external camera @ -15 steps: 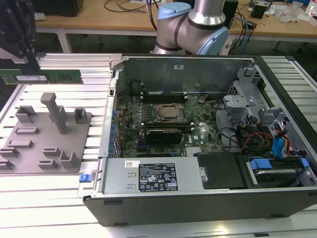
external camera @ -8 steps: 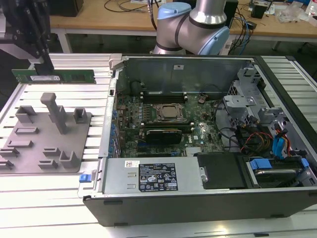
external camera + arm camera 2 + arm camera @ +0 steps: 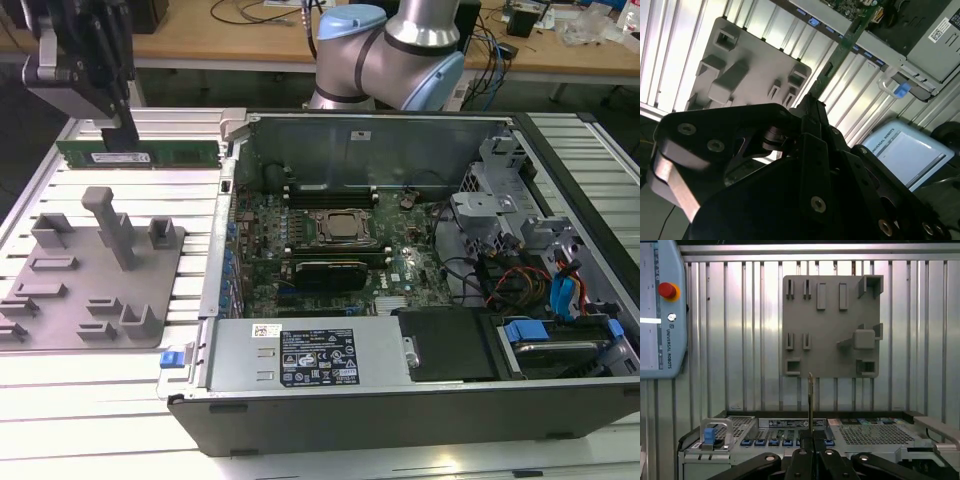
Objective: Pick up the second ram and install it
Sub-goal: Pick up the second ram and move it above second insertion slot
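The second ram (image 3: 140, 153), a long green stick with a white label, hangs level above the far edge of the grey fixture plate (image 3: 90, 270) at the exterior view's left. My gripper (image 3: 120, 138) is shut on its upper edge, left of the stick's middle. In the first wrist view the ram shows edge-on, a thin strip (image 3: 810, 400) (image 3: 840, 50) running out from between the black fingers (image 3: 805, 455) (image 3: 815, 120). The open computer case (image 3: 230, 130) lies to the exterior view's right, its long black memory slots (image 3: 335, 190) beside the processor socket (image 3: 343, 228).
The fixture plate carries a tall post (image 3: 112, 225) and several low blocks. The case holds cables, drive bays (image 3: 545, 300) and a power supply (image 3: 310, 355). A teach pendant (image 3: 660, 315) lies on the ribbed metal table (image 3: 730, 340). The arm's base (image 3: 390, 50) stands behind the case.
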Controlling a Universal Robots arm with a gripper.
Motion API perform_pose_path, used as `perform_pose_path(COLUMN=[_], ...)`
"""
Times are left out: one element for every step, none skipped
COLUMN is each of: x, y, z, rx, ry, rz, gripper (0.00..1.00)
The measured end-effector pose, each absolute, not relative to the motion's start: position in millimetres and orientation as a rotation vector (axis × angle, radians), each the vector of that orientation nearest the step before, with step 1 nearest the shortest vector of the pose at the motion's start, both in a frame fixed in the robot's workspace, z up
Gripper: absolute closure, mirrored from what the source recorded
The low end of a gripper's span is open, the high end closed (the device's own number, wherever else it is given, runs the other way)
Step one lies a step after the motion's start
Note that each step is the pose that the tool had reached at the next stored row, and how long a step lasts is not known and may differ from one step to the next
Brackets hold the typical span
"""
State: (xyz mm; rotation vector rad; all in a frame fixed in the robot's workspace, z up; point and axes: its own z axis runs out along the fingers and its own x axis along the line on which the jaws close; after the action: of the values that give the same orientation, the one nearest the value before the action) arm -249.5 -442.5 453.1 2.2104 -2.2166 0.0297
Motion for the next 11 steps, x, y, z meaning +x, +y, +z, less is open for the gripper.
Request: perform_pose_path(x=[-247,-244,-241,-239,-236,-234,-232,-231,-229,-227,-226], y=[-443,-443,-443,-443,-443,-443,-443,-443,-443,-443,-443], z=[453,453,453,453,453,453,453,453,453,453,453], rx=[2.210,2.210,2.210,2.211,2.210,2.210,2.210,2.210,2.210,2.210,2.210], ry=[-2.217,-2.217,-2.217,-2.217,-2.217,-2.217,-2.217,-2.217,-2.217,-2.217,-2.217], rz=[0.030,0.030,0.030,0.030,0.030,0.030,0.030,0.030,0.030,0.030,0.030], gripper=[0.91,0.91,0.91,0.91,0.91,0.91,0.91,0.91,0.91,0.91,0.91])
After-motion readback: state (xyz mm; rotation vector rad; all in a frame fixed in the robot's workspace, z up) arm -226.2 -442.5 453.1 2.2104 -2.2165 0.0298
